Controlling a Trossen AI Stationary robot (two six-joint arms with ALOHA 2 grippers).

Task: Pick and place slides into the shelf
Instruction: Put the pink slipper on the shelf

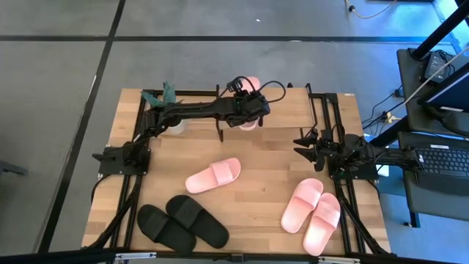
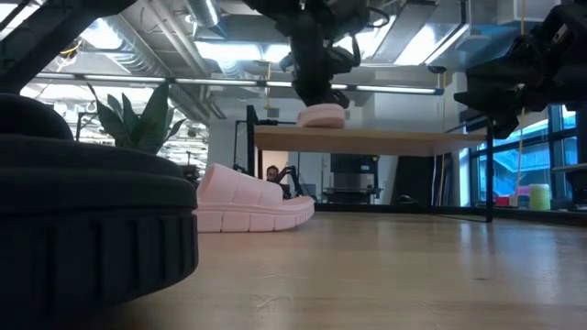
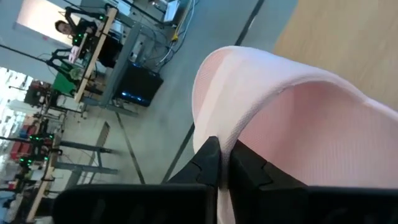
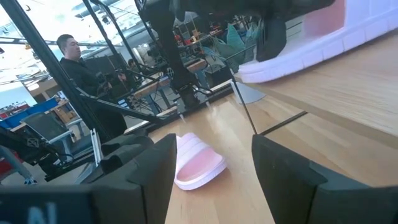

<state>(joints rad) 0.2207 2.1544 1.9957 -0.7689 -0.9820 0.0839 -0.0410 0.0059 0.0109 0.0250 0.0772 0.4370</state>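
My left gripper [image 1: 249, 108] reaches over the shelf [image 1: 293, 106] at the table's far side, shut on a pale pink slide [image 1: 250, 85]. In the low view that slide [image 2: 322, 115] sits at the shelf's top board [image 2: 394, 140]; I cannot tell if its sole rests on it. A second pink slide [image 1: 213, 176] lies sole down mid-table, a pink pair [image 1: 312, 213] lies near the right edge, and a black pair [image 1: 183, 224] lies near-left. My right gripper [image 1: 304, 143] waits open at the table's right side. My left gripper pinches the pink slide's wide strap [image 3: 249, 118] at its edge, which runs between the two shut fingers [image 3: 208, 158]. It comes mostly from the side, tilted a little down. The slide stays level and upright under the gripper, its sole [image 4: 273, 68] at the shelf's top board.
A small potted plant [image 1: 167, 94] stands at the shelf's left end, under my left arm. The shelf's thin black frame leg [image 4: 245, 112] drops to the table. A person [image 4: 74, 68] stands beyond the table. Bare board shows on the shelf's right half [image 1: 293, 106].
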